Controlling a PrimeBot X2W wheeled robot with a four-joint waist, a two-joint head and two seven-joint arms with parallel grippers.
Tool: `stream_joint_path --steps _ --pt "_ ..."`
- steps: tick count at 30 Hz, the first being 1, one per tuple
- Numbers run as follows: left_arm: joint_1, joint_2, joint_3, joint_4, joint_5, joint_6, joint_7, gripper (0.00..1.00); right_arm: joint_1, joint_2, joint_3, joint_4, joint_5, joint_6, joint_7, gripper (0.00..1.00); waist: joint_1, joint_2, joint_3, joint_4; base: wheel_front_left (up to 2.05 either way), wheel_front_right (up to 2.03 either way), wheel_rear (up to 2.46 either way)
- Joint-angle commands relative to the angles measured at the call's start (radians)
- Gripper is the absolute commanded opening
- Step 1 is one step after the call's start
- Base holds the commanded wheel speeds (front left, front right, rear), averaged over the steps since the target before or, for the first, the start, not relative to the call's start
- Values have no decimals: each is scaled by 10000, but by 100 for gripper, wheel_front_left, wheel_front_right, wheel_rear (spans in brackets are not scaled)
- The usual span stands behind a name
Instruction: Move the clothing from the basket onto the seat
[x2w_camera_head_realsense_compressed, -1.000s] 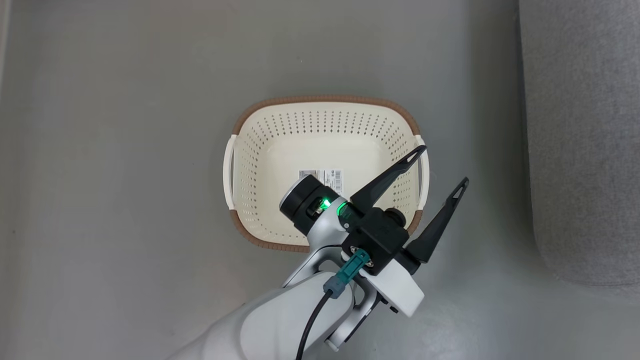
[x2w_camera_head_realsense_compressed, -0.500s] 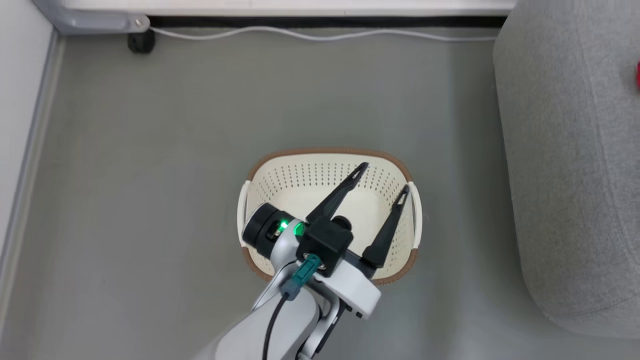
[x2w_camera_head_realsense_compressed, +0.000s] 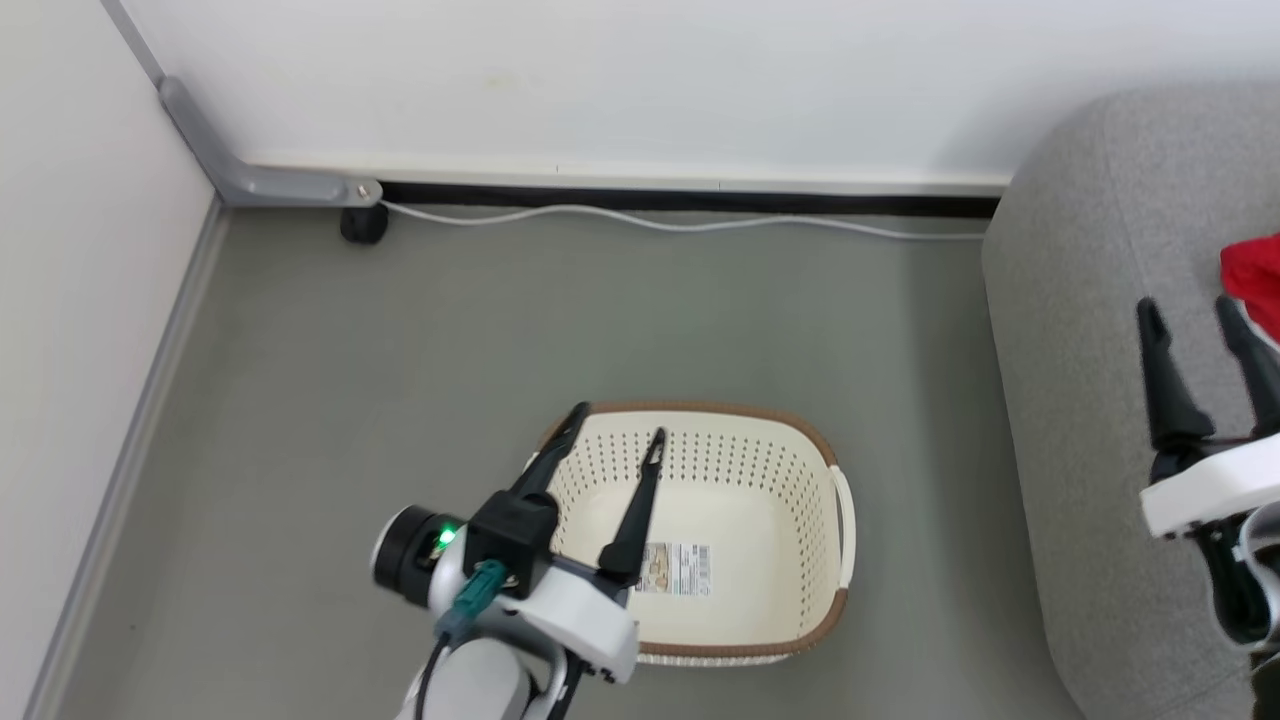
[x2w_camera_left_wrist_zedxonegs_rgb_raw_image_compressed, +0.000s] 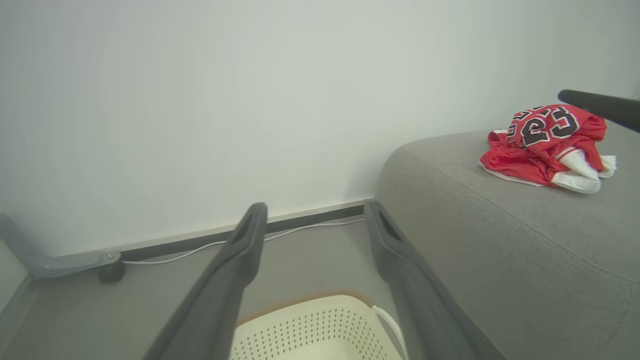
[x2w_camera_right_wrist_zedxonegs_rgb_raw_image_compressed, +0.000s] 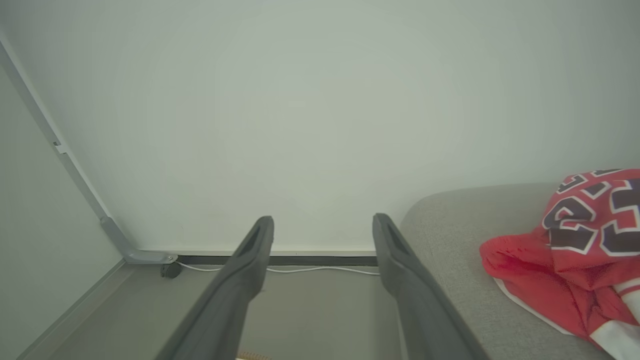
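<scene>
Left claw (x2w_camera_head_realsense_compressed: 619, 422) spread wide, empty, above the basket (x2w_camera_head_realsense_compressed: 800, 432); right claw (x2w_camera_head_realsense_compressed: 1185, 303) likewise over the seat (x2w_camera_head_realsense_compressed: 1080, 360).

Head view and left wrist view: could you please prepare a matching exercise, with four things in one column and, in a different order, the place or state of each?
Column 1
1. laundry basket
2. red jersey
3. left gripper
4. white cable

Column 2
A. lies on the grey sofa
B. open, over the laundry basket
C. runs along the foot of the wall
D. stands on the floor, holds just a label sticker

Pairs: 1-D, 2-A, 3-B, 4-C
</scene>
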Motion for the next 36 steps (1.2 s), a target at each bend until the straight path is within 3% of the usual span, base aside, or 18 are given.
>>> stream_joint_path --steps 1,17,25,36 --pt "132 39 628 -196 201 -77 -51 100 277 -55 190 -339 -153 40 -61 100 0 0 -405 128 0 0 0" --pt "2258 230 3885 -456 1227 -218 -51 100 1831 1146 -217 -1099 -1057 40 -61 100 0 0 -1559 167 0 0 0" --pt "3037 109 4702 -744 1527 -178 -51 100 2585 1431 -430 -1088 -1513 40 -61 100 0 0 -1676 47 0 0 0" --pt "3652 37 5051 -984 1622 -327 -51 100 2734 1566 -428 -1136 -1794 40 -61 100 0 0 -1678 -115 0 0 0"
